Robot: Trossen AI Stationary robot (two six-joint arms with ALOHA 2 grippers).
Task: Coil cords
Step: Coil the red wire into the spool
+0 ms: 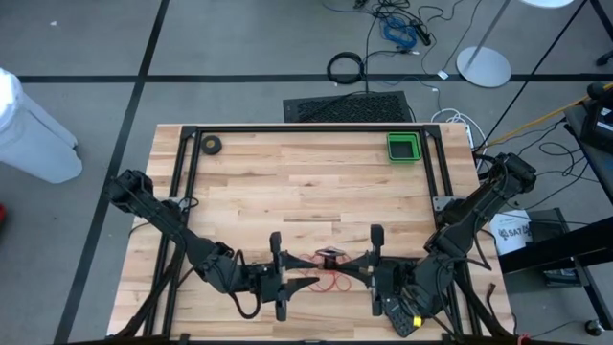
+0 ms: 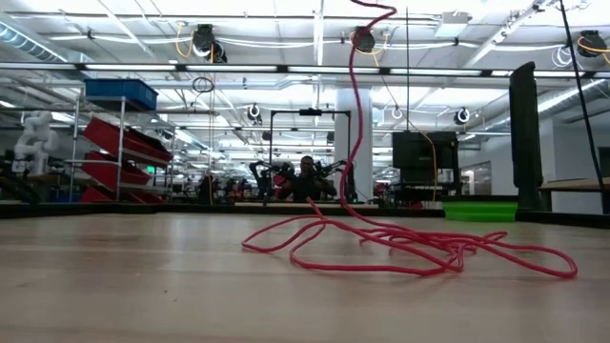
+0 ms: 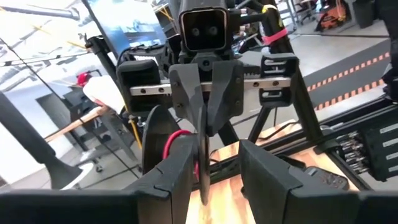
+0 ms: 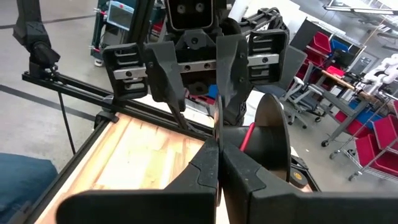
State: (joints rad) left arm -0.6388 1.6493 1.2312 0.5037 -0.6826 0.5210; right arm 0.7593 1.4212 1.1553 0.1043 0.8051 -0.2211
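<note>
Right gripper [image 4: 219,152] jaws tight on the reel [image 4: 273,134] — left gripper [image 3: 214,158] jaws apart around it — green bin [image 1: 403,138] far-off, contents unclear

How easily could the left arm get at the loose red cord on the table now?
Probably yes: the loose red cord lies on the table just beside the left tool, with nothing between, though that tool is up at the reel.

One red cord [image 2: 400,250], one black reel [image 1: 330,254], two grippers [image 1: 305,271] [image 1: 351,267], one green bin [image 1: 403,147], one small black roll [image 1: 213,146].
</note>
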